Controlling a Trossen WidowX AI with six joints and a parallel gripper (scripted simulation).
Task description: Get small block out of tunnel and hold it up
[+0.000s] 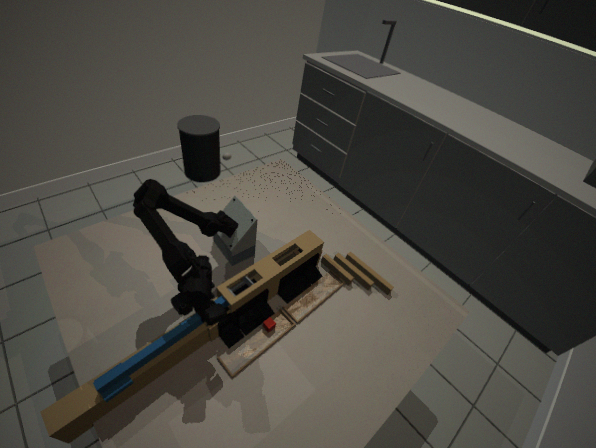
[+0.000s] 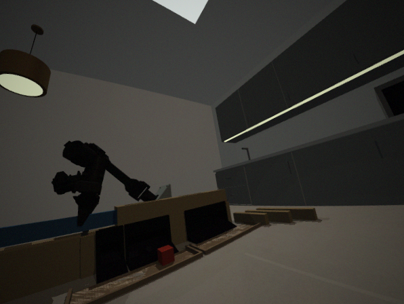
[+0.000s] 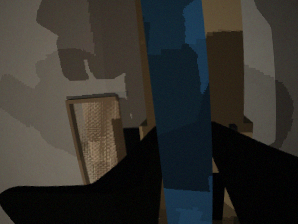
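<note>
"Block first: where is it?"

"Outside the tunnel, off to one side of the jaws and lower than them. It's the red one, in the tray along the tunnel's foot, well apart from the jaws."

"And what have they got?"

"The blue bar. They're pinching it, one finger on each side."

"Anything between them and the block?"

"The tunnel's side, with black panels hanging along it, and the tray's low rim around the block. The bar runs along a tan beam under the jaws, its near end meeting the tunnel just beside them."

"And the rods?"

"Three loose rods, past the tunnel's far end from the jaws, lying side by side on the floor mat. Out of the way of the block."

"How's the arm standing?"

"It rises from the grey mount behind the tunnel, bends sharply at a high elbow, then folds down to the jaws, which point downward over the beam."
</note>
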